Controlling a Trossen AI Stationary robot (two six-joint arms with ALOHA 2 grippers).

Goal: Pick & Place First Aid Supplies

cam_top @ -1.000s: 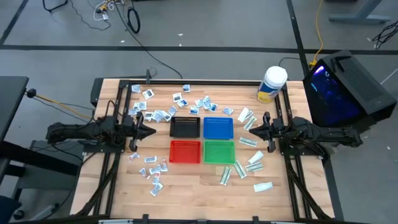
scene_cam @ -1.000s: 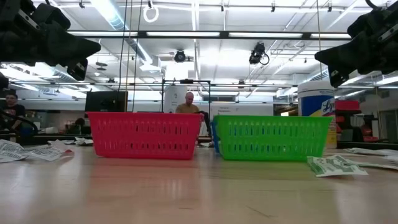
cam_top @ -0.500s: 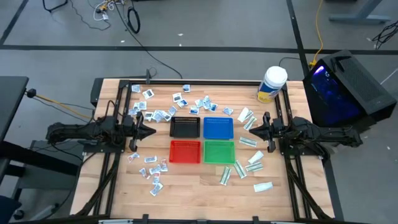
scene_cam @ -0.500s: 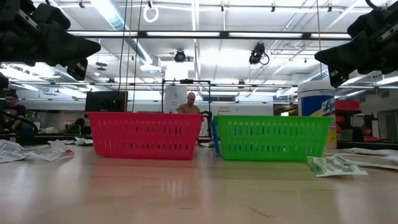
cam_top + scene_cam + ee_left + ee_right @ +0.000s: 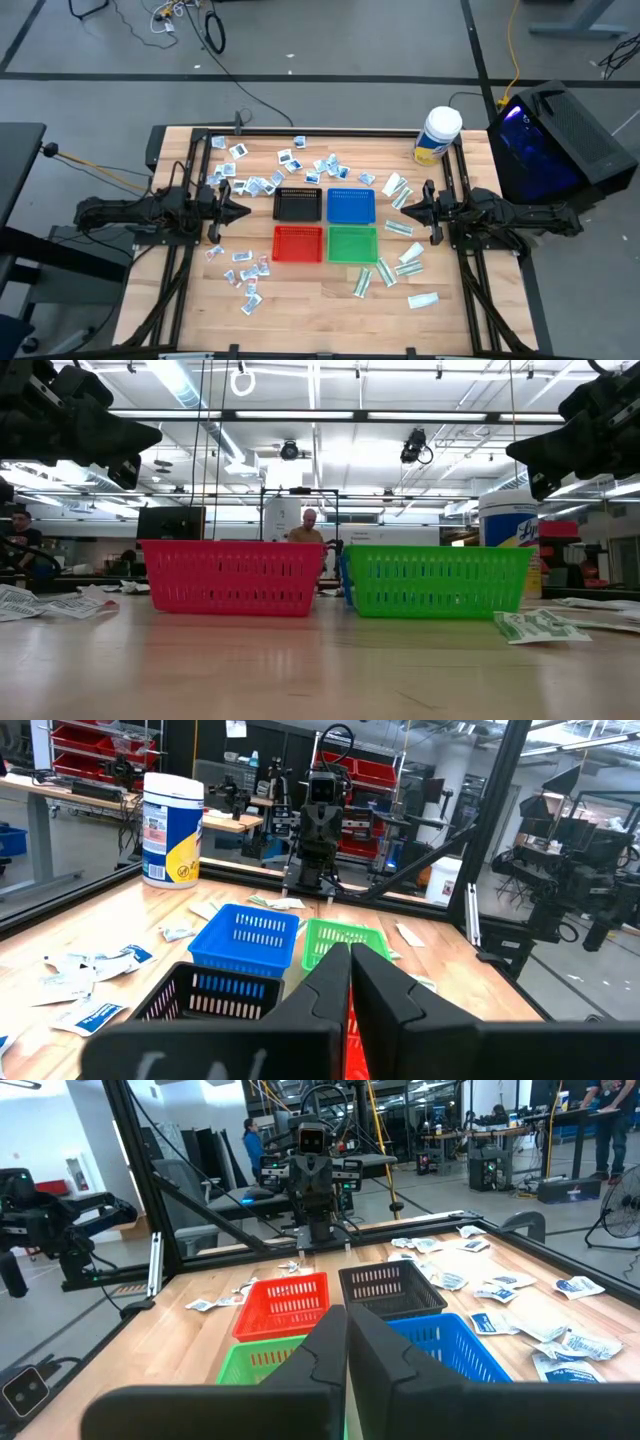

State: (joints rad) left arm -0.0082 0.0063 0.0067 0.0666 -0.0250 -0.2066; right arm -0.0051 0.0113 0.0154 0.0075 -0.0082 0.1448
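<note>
Packets (image 5: 320, 166) behind, beside trays (image 5: 325, 224)

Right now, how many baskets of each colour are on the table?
Black basket: 1
Blue basket: 1
Red basket: 1
Green basket: 1
Total: 4

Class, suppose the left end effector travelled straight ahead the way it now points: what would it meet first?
Probably nothing low: the shut left end effector hangs to the left of the black tray and red tray; its line leads to the right end effector.
</note>
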